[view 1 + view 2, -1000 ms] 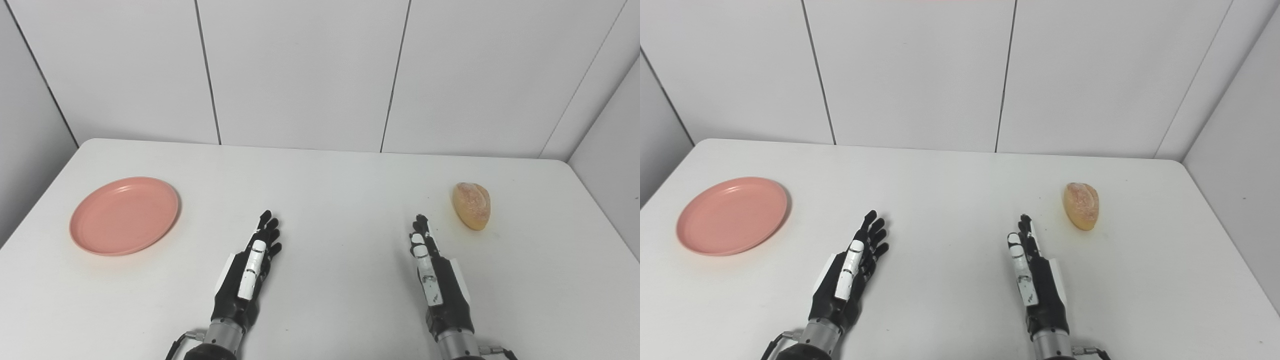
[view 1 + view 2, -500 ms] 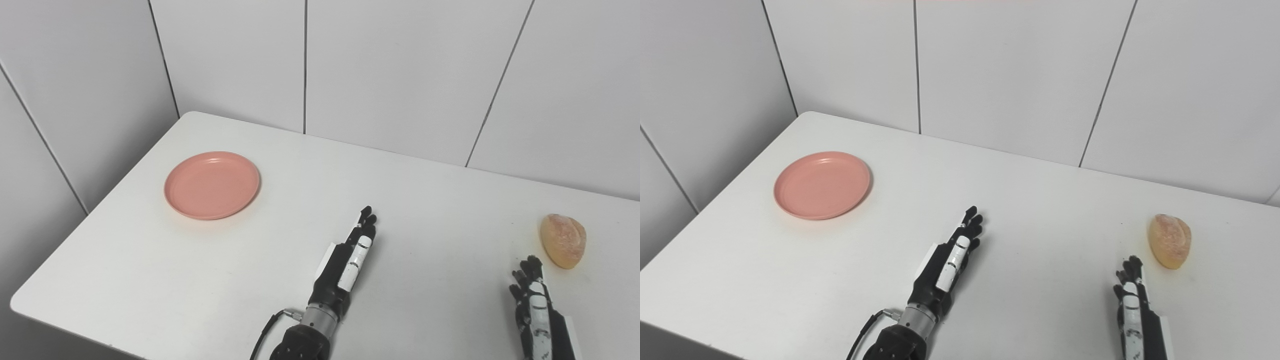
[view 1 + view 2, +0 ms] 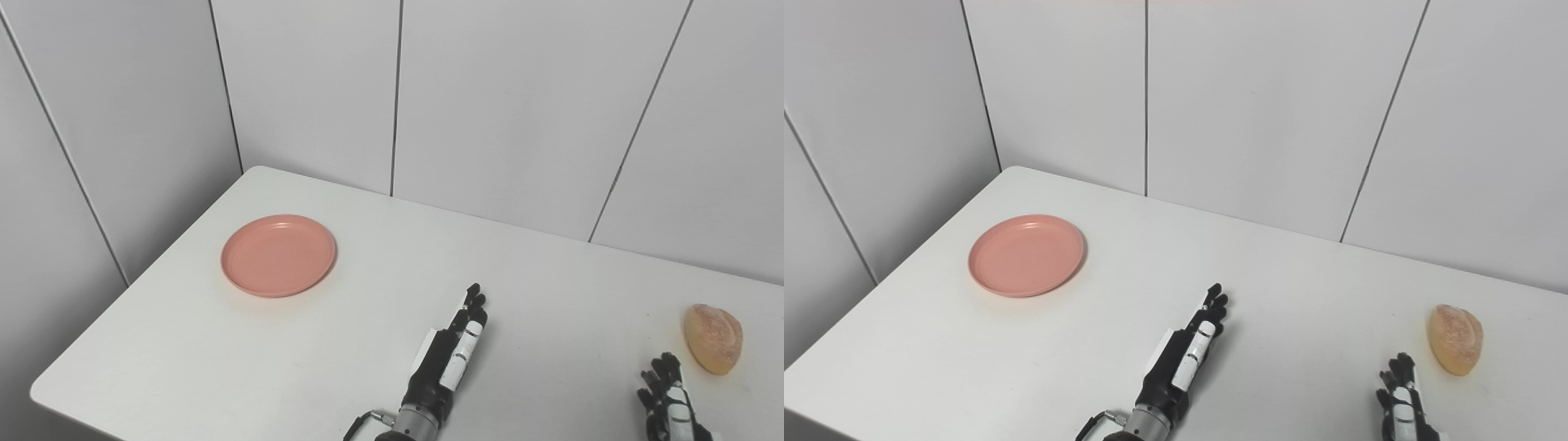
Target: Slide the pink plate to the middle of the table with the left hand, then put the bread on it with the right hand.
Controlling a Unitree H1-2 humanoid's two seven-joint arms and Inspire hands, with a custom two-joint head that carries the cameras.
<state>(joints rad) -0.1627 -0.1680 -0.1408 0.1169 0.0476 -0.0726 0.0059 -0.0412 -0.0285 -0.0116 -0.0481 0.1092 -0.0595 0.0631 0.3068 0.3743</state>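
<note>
A round pink plate lies flat on the white table toward its left side. A golden bread roll rests at the far right. My left hand lies low over the table's middle near the front, open with fingers straight and holding nothing, well to the right of the plate. My right hand is at the bottom right, partly cut off by the picture's edge, open with fingers apart, just short of the bread and not touching it.
White panelled walls close the table off behind and on the left, meeting at a corner. The table's left edge and rounded front-left corner are in view.
The whole picture has swung left and tilted, so the camera moved. Plate, bread and both hands keep their places on the table; both hands stay open.
</note>
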